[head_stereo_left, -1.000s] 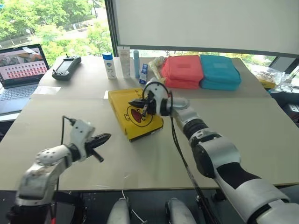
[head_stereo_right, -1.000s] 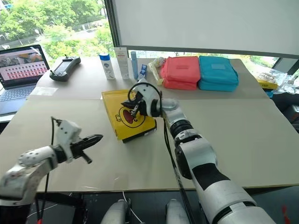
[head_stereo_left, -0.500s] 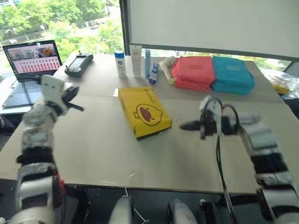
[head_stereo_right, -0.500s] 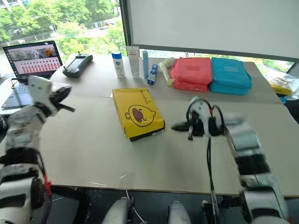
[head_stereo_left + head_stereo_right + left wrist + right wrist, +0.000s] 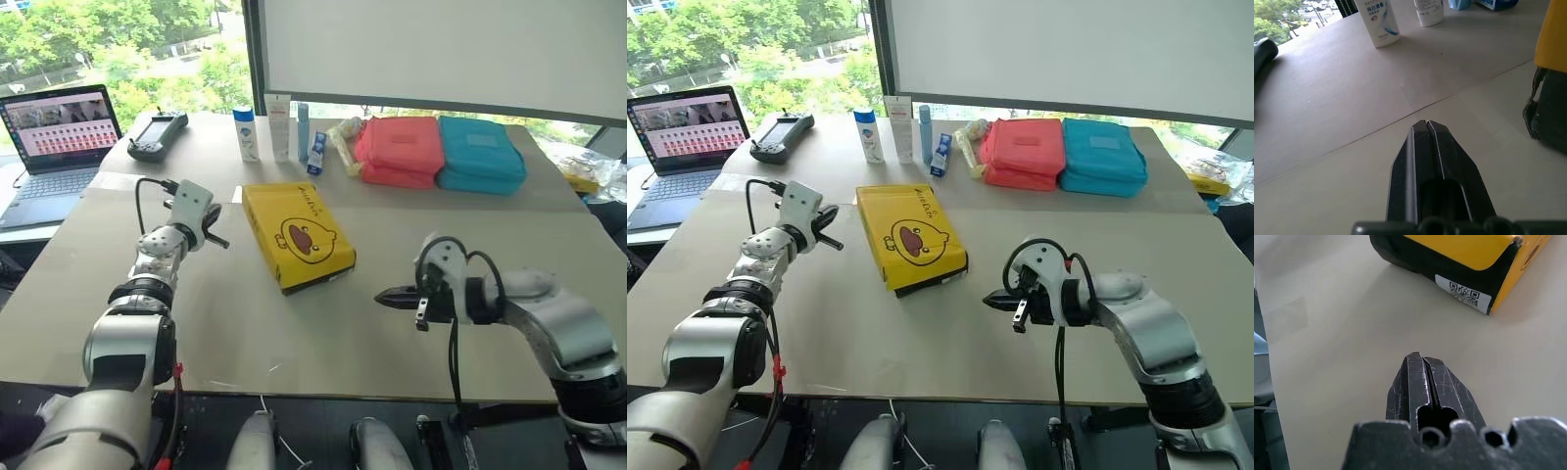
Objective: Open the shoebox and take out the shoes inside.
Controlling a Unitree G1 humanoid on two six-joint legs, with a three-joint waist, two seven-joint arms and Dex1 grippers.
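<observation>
At the far left edge of the pale beige table [image 5: 294, 333] an open laptop [image 5: 54, 132] shows a screen of small pictures, and a dark handheld controller [image 5: 155, 135] lies just beyond it. The left gripper [image 5: 217, 238], two black fingers pressed flat together with nothing between them, hangs just above the tabletop and points roughly level, toward the row of white and blue toiletry bottles [image 5: 279, 127] standing at the back by the window.

Right of that gripper, near but apart from it, lies the shoebox [image 5: 297, 235]: a rectangular cardboard box with a yellow lid bearing a cartoon duck face and a dark base. It sits flat on the table with the lid fully on, so the shoes are hidden inside and none of the task looks done yet. Its long axis runs from the near right to the far left, slanted to the table edge; one long side faces the left gripper, and the near short end, with a white label, faces the right one.

Behind the box, well apart, a coral-pink zip pouch [image 5: 397, 150] and a teal zip pouch [image 5: 480, 152] lie side by side.

The right gripper [image 5: 384, 296] is also closed and empty, its tip pointing left toward the box's near corner, with bare table between them. Of the two, the left gripper looks the nearer to the box. Lifting the lid probably calls for opened fingers at a lid edge, likely along that near long side.
</observation>
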